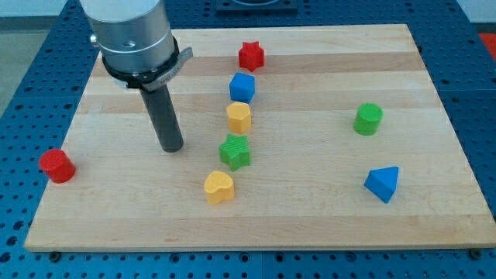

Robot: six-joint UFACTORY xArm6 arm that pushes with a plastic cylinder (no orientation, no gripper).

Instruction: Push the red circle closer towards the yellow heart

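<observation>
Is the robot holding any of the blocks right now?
No, nothing is held. My tip is a bare rod that only pushes, and it touches no block, standing between the red circle and the green star.

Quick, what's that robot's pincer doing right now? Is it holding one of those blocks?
No pincer here: the arm ends in a rod.
My tip: holding nothing, touching no block, between the red circle and the green star.

You see only the lower part of the arm point(132, 35); the view's top edge cuts it off above the grey cylinder. The board's point(310, 217) corners all show except the back-left one, hidden by the arm, but the blue perforated bench point(15, 70) around it runs past every edge. Dark equipment at the view's top point(252, 6) is cropped beyond recognition.
</observation>
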